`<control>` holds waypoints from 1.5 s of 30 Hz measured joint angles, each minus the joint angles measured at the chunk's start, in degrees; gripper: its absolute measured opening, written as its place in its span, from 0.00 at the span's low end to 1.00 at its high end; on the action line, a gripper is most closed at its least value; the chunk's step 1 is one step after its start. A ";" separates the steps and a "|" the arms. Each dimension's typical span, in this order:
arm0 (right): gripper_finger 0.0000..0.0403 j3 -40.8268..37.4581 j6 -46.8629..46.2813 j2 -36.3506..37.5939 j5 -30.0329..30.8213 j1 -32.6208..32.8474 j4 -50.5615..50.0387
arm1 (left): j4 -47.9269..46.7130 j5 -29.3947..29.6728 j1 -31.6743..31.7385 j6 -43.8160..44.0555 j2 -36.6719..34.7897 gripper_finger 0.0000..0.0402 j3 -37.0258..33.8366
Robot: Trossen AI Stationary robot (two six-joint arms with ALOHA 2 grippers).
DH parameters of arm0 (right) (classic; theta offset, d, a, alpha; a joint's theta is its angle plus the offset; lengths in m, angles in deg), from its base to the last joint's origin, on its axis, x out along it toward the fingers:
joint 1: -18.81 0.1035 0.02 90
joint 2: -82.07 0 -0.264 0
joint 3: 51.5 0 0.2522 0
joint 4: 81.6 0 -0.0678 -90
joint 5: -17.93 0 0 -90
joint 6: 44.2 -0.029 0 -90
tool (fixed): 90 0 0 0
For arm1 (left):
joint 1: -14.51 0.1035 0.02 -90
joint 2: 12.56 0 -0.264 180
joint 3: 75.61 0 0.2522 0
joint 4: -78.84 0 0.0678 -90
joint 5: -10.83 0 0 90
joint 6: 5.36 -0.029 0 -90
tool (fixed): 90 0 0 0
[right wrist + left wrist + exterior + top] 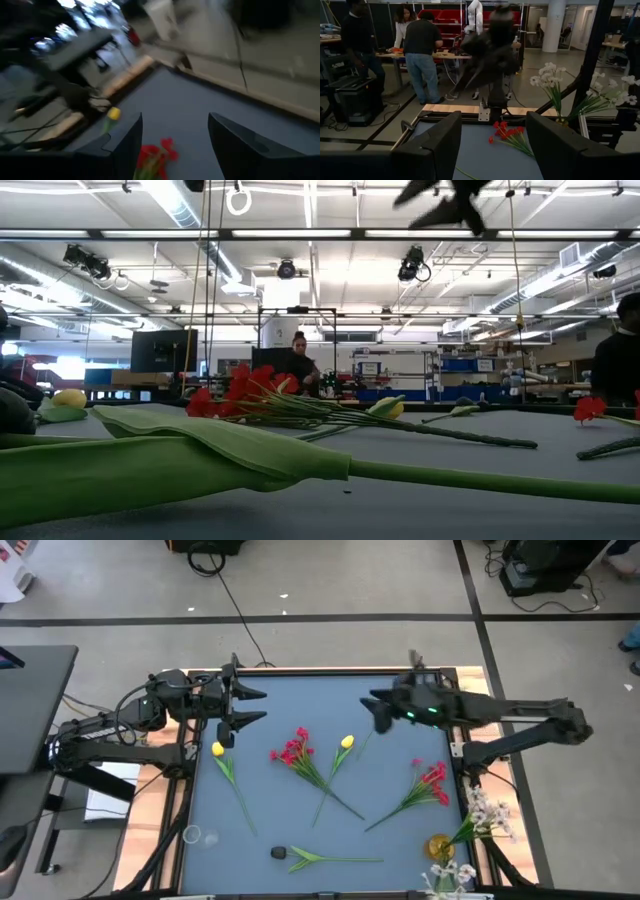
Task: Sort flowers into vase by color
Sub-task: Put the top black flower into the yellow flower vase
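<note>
Vase [440,846] at table's 4 o'clock corner holds white sprays [487,815]. Red clusters [292,750], yellow tulips [346,743] and dark bud [279,853] lie loose on mat [290,700]. Left gripper [250,706] at 11 o'clock, right gripper [378,710] at 1 o'clock: both released, empty, right one above a green stem.

Right wrist view motion-smeared: red cluster [156,156] cut by frame edge. White sprays [452,876] cropped at high view's edge (vase beneath unreadable). Low view: foreground stem [300,465] runs off frame.

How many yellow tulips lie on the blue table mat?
2. One yellow tulip lies near the left gripper; the other yellow tulip lies mid-mat beside the red cluster. Another may be hidden under the right gripper.
</note>
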 joint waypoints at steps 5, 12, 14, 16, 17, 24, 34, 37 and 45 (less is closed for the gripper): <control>0.58 0.00 -12.01 -9.26 -8.09 -9.49 -3.55 | 0.02 0.00 0.00 0.00 0.00 0.56 0.00; 0.58 -0.04 -24.39 -21.69 -18.49 -17.35 -7.60 | 0.00 0.00 0.00 0.00 0.02 0.56 0.00; 0.57 -0.04 -26.00 -24.43 -17.95 -18.39 -7.34 | 0.00 0.00 0.00 0.00 0.01 0.56 0.00; 0.56 -0.04 -29.74 -27.11 -16.71 -19.09 -7.50 | 0.00 0.00 -0.02 0.00 0.00 0.56 0.00; 0.56 -0.04 -31.53 -28.41 -16.55 -19.48 -7.56 | 0.00 0.00 0.00 0.00 0.02 0.56 0.00; 0.47 -0.04 -38.93 -34.59 -16.81 -21.76 -12.09 | 0.00 0.00 0.00 0.00 0.02 0.56 0.00; 0.38 -0.05 -41.36 -35.60 -10.81 -22.95 -23.48 | 0.00 0.02 0.00 0.00 0.02 0.56 0.00; 0.38 -0.68 -42.01 -35.60 -9.46 -23.80 -22.49 | 0.00 0.01 0.00 -0.02 0.02 0.56 0.00; 0.38 -2.98 -44.18 -35.60 -9.34 -27.79 -18.74 | 0.00 0.00 0.00 0.00 0.02 0.56 0.00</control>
